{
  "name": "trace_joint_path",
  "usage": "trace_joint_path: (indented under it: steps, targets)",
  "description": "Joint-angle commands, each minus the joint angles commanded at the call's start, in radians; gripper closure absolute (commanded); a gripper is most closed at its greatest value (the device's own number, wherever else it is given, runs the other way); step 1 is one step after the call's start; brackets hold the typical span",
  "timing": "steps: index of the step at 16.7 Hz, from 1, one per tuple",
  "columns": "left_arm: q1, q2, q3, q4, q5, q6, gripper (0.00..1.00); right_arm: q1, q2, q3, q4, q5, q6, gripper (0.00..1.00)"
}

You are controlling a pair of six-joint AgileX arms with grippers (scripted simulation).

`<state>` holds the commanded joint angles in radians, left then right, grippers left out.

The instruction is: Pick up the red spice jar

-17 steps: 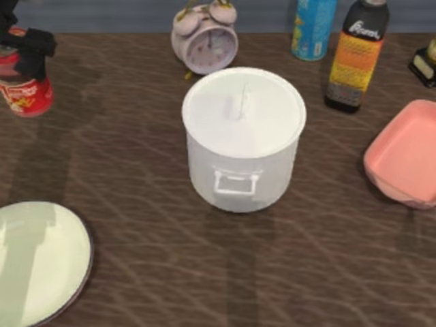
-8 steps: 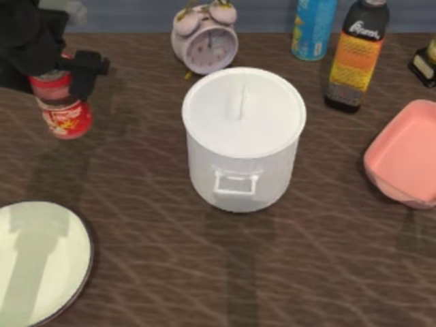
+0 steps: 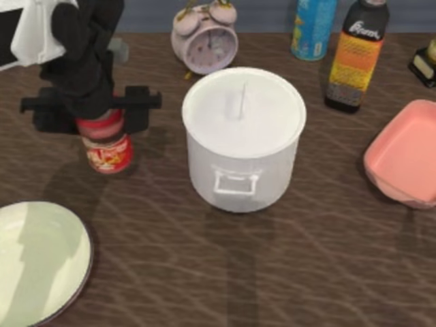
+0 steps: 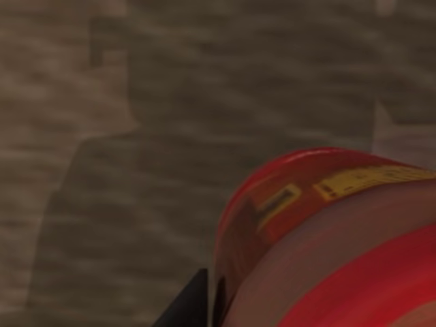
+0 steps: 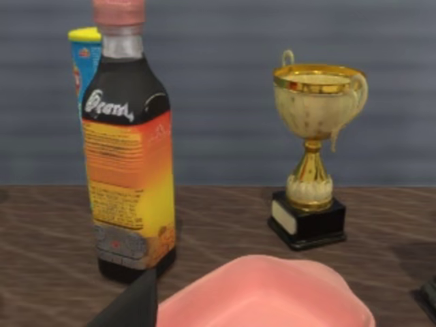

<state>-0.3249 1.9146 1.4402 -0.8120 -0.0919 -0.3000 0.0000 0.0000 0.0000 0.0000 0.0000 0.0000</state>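
One jar matters here. From above, the red spice jar (image 3: pixel 107 148) sits in the table's (image 3: pixel 204 272) left half, nearer the far edge than the near one, between the white plate (image 3: pixel 37 262) at the near-left corner and the white lidded pot (image 3: pixel 244 139) in the middle. The left gripper (image 3: pixel 90 109) is clamped across its lid end, its black crossbar spanning the top, so the lid and upper body are hidden; only the lower labelled part shows. Whether the base touches the wood or hangs just clear I cannot tell.

Close up in the left wrist view, the jar (image 4: pixel 327 231) fills one corner, cut off by the frame, with a dark finger (image 4: pixel 187 306) edge beside it. I judge it small, rigid and light, its smooth round wall apt to slip or swivel, so a hold just under the lid rim looks soundest.

Nothing of the jar appears in the right wrist view: a dark bottle (image 5: pixel 129 157), a gold trophy (image 5: pixel 315 146) and a pink dish (image 5: pixel 272 293) do. The right arm is parked near these at the right edge; its claw's state cannot be told.
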Motion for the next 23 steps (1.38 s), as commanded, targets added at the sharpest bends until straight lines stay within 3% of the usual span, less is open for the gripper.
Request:
trace_joint_path:
  steps: [5, 11, 16, 23]
  targets:
    - [0.004, 0.006, -0.001, 0.002, 0.002, 0.002, 1.00, 0.000, 0.000, 0.000, 0.000, 0.000, 0.000, 0.00]
    - [0.008, 0.079, -0.067, 0.149, 0.003, 0.007, 1.00, 0.000, 0.000, 0.000, 0.000, 0.000, 0.000, 0.00]
    - [0.008, 0.091, -0.076, 0.168, 0.003, 0.009, 1.00, 0.000, 0.000, 0.000, 0.000, 0.000, 0.000, 0.00]
    - [0.008, 0.091, -0.076, 0.168, 0.003, 0.009, 0.47, 0.000, 0.000, 0.000, 0.000, 0.000, 0.000, 0.00]
